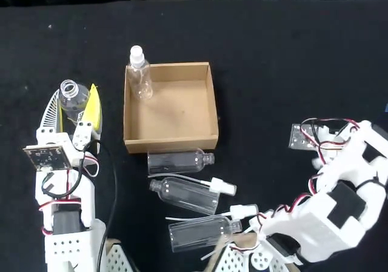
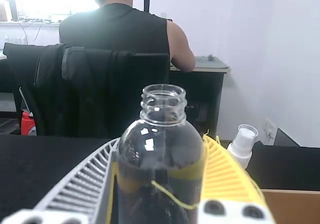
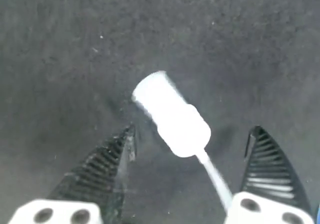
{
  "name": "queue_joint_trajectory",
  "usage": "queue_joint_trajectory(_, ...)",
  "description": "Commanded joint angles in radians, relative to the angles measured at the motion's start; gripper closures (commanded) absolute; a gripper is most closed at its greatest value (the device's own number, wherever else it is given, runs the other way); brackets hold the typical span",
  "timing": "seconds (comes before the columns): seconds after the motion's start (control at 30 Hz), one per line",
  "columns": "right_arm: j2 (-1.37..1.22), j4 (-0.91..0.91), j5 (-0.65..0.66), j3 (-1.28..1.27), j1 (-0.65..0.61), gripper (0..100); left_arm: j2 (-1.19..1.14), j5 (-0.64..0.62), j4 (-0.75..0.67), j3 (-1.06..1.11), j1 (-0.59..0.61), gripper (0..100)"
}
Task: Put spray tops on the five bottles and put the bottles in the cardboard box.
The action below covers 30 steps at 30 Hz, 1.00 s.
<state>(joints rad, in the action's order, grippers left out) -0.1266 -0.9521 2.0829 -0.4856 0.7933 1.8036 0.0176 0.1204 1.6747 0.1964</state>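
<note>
Capped bottle (image 1: 139, 72) in the box (image 1: 171, 143) (uncapped bottles (image 1: 180, 161) lie before it).

Glossy clear plastic bottle (image 2: 161, 144) between ribbed plastic jaws; smooth white plastic spray top (image 3: 172, 115) on matt cloth surface (image 3: 225, 29).

Five bottles (image 1: 140, 78) (image 1: 74, 96) (image 1: 180, 161) (image 1: 185, 194) (image 1: 203, 232), one cardboard box (image 1: 170, 143).

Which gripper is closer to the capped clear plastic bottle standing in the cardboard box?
Left. The left gripper, shut on an uncapped clear bottle, is outside the cardboard box beside the capped bottle. The right gripper, open around a white spray top, is off over black cloth.
</note>
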Motion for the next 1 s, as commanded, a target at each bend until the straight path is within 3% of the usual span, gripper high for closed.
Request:
queue_joint_trajectory(0.0,0.002,0.021,0.006,-0.005,0.006,68.1,0.020,-0.006,0.005,0.024,0.005,97)
queue_joint_trajectory(0.2,0.007,0.020,-0.002,-0.045,-0.014,70.7,0.020,-0.006,0.005,0.024,0.005,97)
queue_joint_trajectory(0.33,0.001,0.018,-0.166,-0.044,-0.034,82.2,0.020,-0.006,0.005,0.024,0.005,97)
queue_joint_trajectory(0.5,0.016,0.015,-0.559,-0.004,-0.040,98.4,0.020,-0.006,0.005,0.024,0.005,97)
queue_joint_trajectory(0.7,0.051,0.012,-1.249,0.015,0.017,97.5,0.020,-0.006,0.005,0.024,0.005,97)
queue_joint_trajectory(0.77,0.048,-0.026,-1.407,0.021,0.034,97.2,0.020,-0.006,0.005,0.024,0.005,97)
queue_joint_trajectory(0.83,0.048,-0.077,-1.416,0.025,0.028,94.9,0.020,-0.006,0.005,0.024,0.005,97)
queue_joint_trajectory(0.97,0.047,-0.190,-1.336,0.038,-0.012,79.9,0.020,-0.006,0.005,0.024,0.005,97)
